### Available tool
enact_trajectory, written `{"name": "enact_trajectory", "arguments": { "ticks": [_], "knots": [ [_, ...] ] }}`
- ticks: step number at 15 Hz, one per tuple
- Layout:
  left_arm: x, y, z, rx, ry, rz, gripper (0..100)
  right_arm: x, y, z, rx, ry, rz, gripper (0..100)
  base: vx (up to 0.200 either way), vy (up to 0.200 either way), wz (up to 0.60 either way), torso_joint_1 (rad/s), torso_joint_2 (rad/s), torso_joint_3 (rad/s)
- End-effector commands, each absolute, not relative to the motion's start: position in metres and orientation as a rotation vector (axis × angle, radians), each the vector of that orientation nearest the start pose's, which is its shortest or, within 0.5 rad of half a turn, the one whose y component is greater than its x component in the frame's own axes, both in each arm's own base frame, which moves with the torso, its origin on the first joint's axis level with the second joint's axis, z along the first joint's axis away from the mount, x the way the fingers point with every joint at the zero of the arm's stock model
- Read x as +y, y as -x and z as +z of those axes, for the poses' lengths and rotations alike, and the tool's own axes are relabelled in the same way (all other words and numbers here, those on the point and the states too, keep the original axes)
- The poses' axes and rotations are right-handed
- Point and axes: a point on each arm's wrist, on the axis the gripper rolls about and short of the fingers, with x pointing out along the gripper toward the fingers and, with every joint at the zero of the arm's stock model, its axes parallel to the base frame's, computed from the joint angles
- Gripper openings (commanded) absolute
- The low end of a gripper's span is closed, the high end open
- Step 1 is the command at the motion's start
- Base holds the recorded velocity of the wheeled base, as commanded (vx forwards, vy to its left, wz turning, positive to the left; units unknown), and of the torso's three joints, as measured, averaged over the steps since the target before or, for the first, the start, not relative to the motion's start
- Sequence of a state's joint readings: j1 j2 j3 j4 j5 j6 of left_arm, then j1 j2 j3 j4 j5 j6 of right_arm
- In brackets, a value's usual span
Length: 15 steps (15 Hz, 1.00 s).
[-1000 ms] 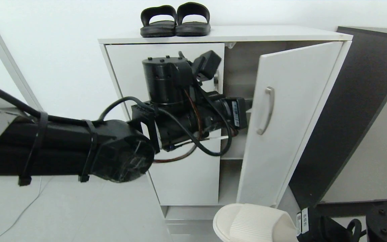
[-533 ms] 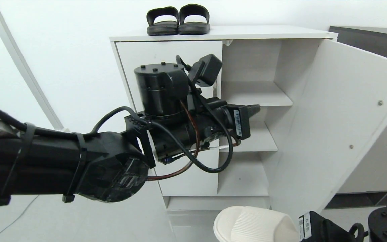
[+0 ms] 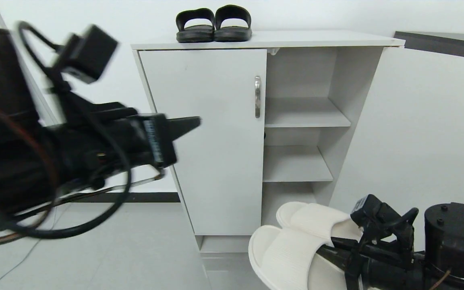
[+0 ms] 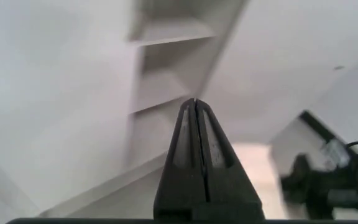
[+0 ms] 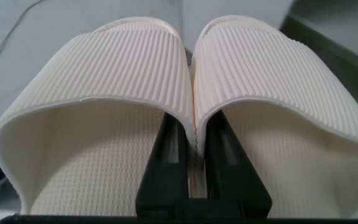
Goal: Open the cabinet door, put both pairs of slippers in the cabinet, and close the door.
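Note:
A white cabinet (image 3: 199,141) stands ahead, its left door closed and its right door (image 3: 417,129) swung wide open, baring three shelves (image 3: 296,165). A pair of black slippers (image 3: 214,24) rests on the cabinet top. My left gripper (image 3: 193,121) hangs in front of the closed left door, shut and holding nothing (image 4: 195,112). Low in front of the open compartment, my right gripper (image 5: 194,143) is shut on the touching inner edges of a pair of white ribbed slippers (image 3: 292,249) (image 5: 135,81), held side by side with toes toward the left.
The closed door carries a metal handle (image 3: 257,96) at its inner edge. A dark grey unit (image 3: 441,38) stands behind the open door at the right. Bare grey floor (image 3: 107,257) spreads left of the cabinet, with a thin cable on it.
The right door swung from partly to fully open. My left arm drew back leftward out of the opening. My right arm moved the white slippers toward the cabinet.

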State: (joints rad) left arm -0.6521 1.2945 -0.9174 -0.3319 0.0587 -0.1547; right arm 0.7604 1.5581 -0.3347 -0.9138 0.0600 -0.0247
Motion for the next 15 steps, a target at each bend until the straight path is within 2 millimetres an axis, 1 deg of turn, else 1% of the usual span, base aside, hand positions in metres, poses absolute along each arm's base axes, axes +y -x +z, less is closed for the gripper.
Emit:
{"name": "enact_trajectory", "arguments": {
  "ticks": [1, 2, 3, 4, 5, 7, 9, 11, 12, 15],
  "knots": [
    [-0.025, -0.066, 0.280, 0.034, 0.093, -0.166, 0, 0.159, -0.167, 0.129, 0.294, 0.133, 0.793, 0, 0.000, 0.000, 0.00, 0.000, 0.00, 0.000],
    [-0.017, -0.056, 0.276, 0.022, 0.099, -0.116, 0, 0.159, -0.167, 0.129, 0.295, 0.134, 0.790, 0, 0.000, 0.000, 0.00, 0.000, 0.00, 0.000],
    [-0.002, -0.028, 0.255, -0.009, 0.107, 0.010, 0, 0.160, -0.167, 0.128, 0.298, 0.136, 0.790, 0, 0.000, 0.000, 0.00, 0.000, 0.00, 0.000],
    [0.002, -0.020, 0.243, -0.013, 0.107, 0.072, 0, 0.160, -0.167, 0.128, 0.298, 0.137, 0.791, 0, 0.000, 0.000, 0.00, 0.000, 0.00, 0.000],
    [0.007, -0.010, 0.220, -0.009, 0.101, 0.170, 0, 0.160, -0.167, 0.127, 0.301, 0.138, 0.793, 0, 0.000, 0.000, 0.00, 0.000, 0.00, 0.000],
    [0.010, 0.010, 0.173, -0.011, 0.101, 0.304, 0, 0.161, -0.168, 0.124, 0.314, 0.143, 0.792, 0, 0.000, 0.000, 0.00, 0.000, 0.00, 0.000],
    [0.009, 0.018, 0.142, -0.003, 0.094, 0.415, 0, 0.163, -0.169, 0.120, 0.328, 0.150, 0.793, 0, 0.000, 0.000, 0.00, 0.000, 0.00, 0.000],
    [0.008, 0.023, 0.120, -0.004, 0.069, 0.445, 0, 0.163, -0.168, 0.120, 0.327, 0.153, 0.797, 0, 0.000, 0.000, 0.00, 0.000, 0.00, 0.000],
    [0.007, 0.024, 0.107, 0.003, 0.046, 0.419, 0, 0.164, -0.167, 0.120, 0.327, 0.154, 0.801, 0, 0.000, 0.000, 0.00, 0.000, 0.00, 0.000],
    [0.007, 0.025, 0.080, -0.012, 0.012, 0.298, 0, 0.165, -0.166, 0.120, 0.328, 0.155, 0.807, 0, 0.000, 0.000, 0.00, 0.000, 0.00, 0.000]
  ]
}}
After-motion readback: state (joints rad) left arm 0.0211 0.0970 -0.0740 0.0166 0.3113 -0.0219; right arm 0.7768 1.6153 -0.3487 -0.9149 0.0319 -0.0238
